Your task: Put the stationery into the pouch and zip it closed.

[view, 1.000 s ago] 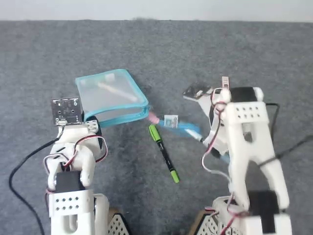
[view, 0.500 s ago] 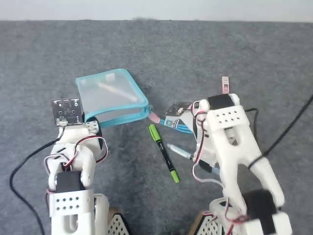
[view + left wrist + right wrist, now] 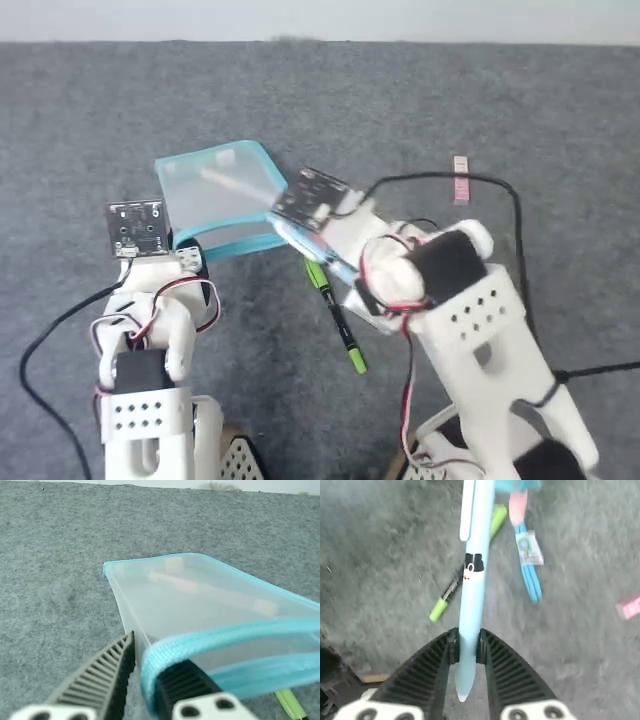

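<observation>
A clear pouch (image 3: 222,190) with a teal zipper edge lies at the back left, with a pale stick inside. My left gripper (image 3: 190,254) is shut on the pouch's near zipper edge (image 3: 165,652), fingers on either side of it (image 3: 150,675). My right gripper (image 3: 467,645) is shut on a light blue pen (image 3: 472,565). It holds the pen (image 3: 300,243) raised, with its tip at the pouch's open right corner. A green marker (image 3: 337,318) lies on the carpet under the right arm. It is also in the right wrist view, the marker (image 3: 447,592) beside the pen.
A blue item with a small tag and a pink end (image 3: 527,567) lies just beyond the marker. A pink eraser (image 3: 460,178) sits at the back right. Grey carpet (image 3: 120,110) covers the table, and there is free room behind and left of the pouch.
The right arm has swung left from the middle right over to the pouch's open corner, carrying the light blue pen. The left arm and the pouch have stayed still.
</observation>
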